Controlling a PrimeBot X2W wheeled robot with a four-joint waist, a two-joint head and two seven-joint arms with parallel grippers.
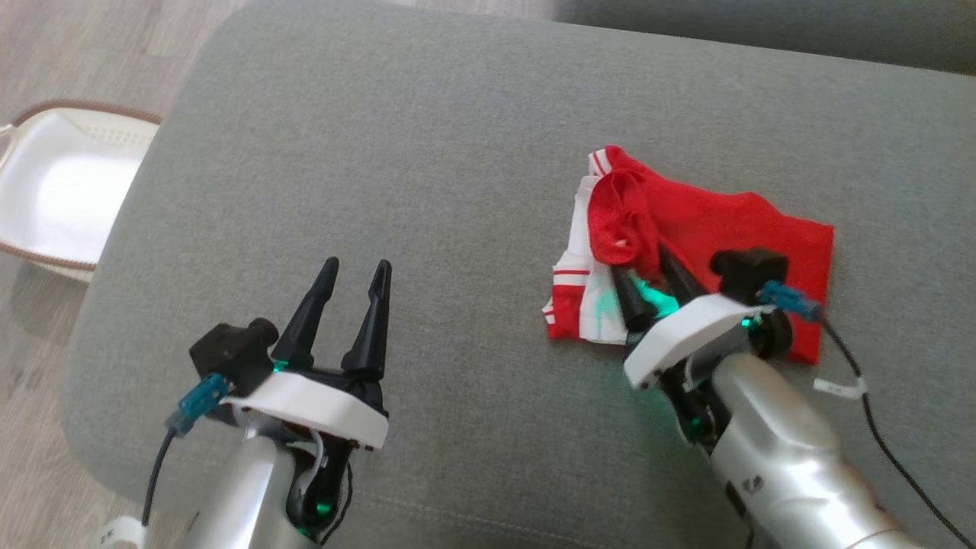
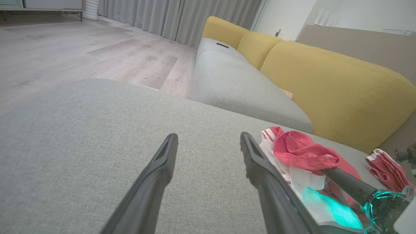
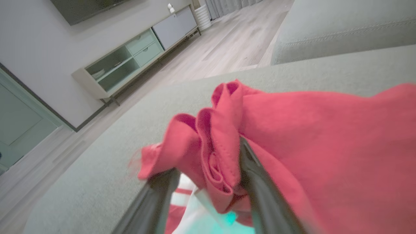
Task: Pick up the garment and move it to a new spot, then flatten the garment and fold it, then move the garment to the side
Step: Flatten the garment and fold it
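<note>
At three o'clock on the grey cushion point(image 1: 427, 152), the right gripper point(image 1: 642, 264) has its fingers parted around a garment point(image 1: 732, 225) fold; the left gripper point(image 1: 357, 263), fingers apart, sits at seven.

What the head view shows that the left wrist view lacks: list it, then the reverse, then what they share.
Head view, not left wrist view: a white perforated basket on the floor, and the right arm's silver forearm.
Left wrist view, not head view: the yellow sofa backrest and grey curtains.
Shared: the grey ottoman, the red-and-white garment, the left gripper open over bare fabric, and the right gripper, fingers apart in the bunched cloth.
</note>
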